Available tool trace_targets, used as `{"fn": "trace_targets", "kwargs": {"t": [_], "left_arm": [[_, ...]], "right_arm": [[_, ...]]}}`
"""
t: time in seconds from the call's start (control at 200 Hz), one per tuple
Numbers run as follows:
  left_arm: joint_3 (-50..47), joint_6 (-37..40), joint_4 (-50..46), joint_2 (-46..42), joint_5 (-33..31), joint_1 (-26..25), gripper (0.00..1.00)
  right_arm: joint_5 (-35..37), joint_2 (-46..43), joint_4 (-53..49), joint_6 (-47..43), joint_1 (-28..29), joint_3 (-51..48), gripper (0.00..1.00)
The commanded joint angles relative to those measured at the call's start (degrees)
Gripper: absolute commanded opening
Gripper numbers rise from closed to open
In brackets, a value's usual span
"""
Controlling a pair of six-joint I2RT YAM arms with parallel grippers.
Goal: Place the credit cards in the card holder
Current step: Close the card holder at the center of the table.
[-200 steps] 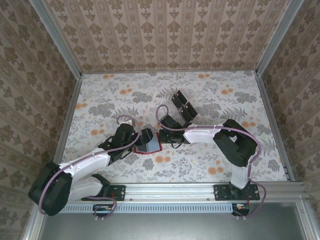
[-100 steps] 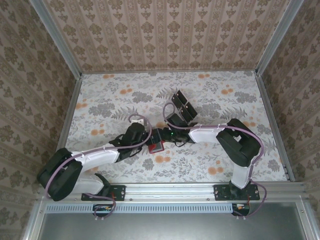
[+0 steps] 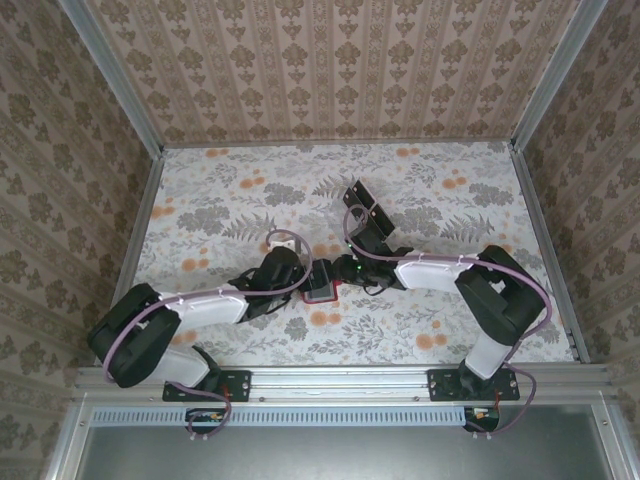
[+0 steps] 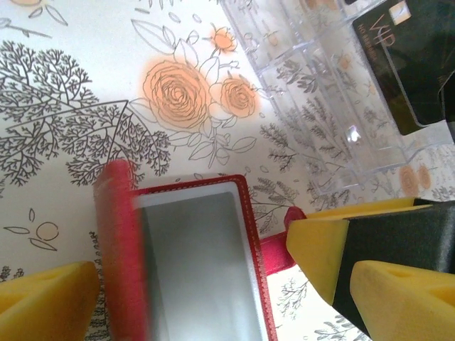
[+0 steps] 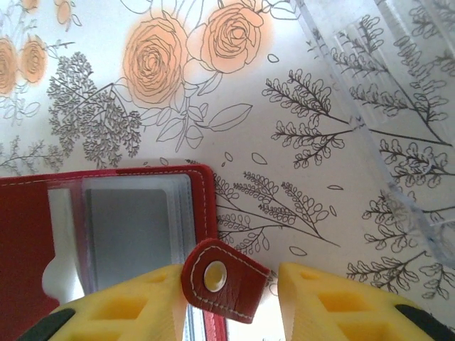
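Shut a second ago, right gripper (image 5: pixel 227 278) is parting its jaws around the snap tab (image 5: pixel 222 280), releasing it. Left gripper (image 4: pixel 188 284), fully spread and empty, is straddling the open card holder (image 3: pixel 320 283) at table centre. Holder-closing is under way; the next move is folding the cover shut and fastening the snap tab.

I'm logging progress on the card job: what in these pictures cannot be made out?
Top view: the card holder lies mostly under the arms; whether it holds a card is too small to tell.
Left wrist view: the frame edge cuts off a credit card in the clear tray, so the count is unknown.
Right wrist view: the right gripper and the snap tab hide the holder's lower part.
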Motion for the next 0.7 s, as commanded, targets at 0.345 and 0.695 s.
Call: {"fn": "trace_targets", "kwargs": {"t": [0.345, 0.695], "left_arm": [[6.17, 0.27, -2.64, -2.16, -1.13, -3.13, 1.0], [4.8, -0.25, 1.85, 6.77, -1.09, -3.49, 1.0]], "right_arm": [[1.54, -9.79, -3.44, 0.57, -1.91, -4.53, 0.46], [-1.09, -14.69, 2.07, 3.26, -1.91, -10.22, 0.34]]}}
